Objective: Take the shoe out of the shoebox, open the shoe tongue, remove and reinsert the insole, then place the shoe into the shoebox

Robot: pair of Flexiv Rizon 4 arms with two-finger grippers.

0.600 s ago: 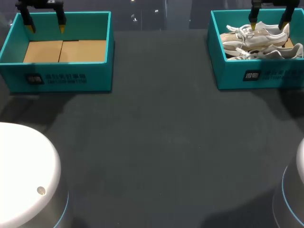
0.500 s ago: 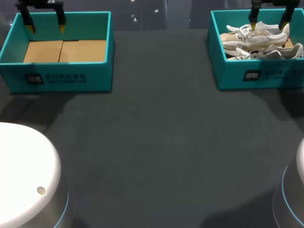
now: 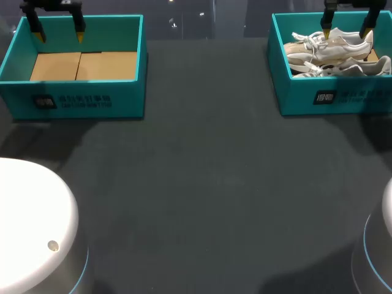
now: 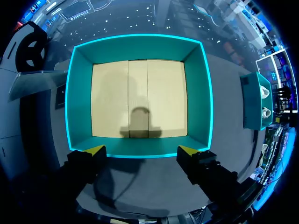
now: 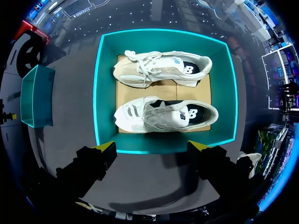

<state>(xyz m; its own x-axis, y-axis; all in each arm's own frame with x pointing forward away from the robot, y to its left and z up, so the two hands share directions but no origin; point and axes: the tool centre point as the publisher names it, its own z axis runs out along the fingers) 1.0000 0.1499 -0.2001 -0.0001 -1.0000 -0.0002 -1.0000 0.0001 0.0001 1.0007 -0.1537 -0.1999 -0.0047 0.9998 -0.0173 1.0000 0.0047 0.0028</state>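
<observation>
Two pale lace-up shoes lie side by side in the teal shoebox (image 3: 343,95) at the back right: a beige shoe (image 5: 161,69) farther in and a white shoe (image 5: 166,114) nearer my fingers. In the head view they show as a far shoe (image 3: 334,44) and a near shoe (image 3: 352,67). My right gripper (image 3: 347,29) (image 5: 153,147) hangs open above this box (image 5: 105,93), touching nothing. A second teal box (image 3: 79,98) (image 4: 140,46) at the back left holds only a cardboard floor. Over it my left gripper (image 3: 59,33) (image 4: 142,150) is open and empty.
The dark table mat (image 3: 202,184) stretches between and in front of the boxes. The white rounded arm bases stand at the front left (image 3: 30,220) and front right (image 3: 383,245). Each wrist view shows the other box off to the side (image 4: 254,105) (image 5: 35,95).
</observation>
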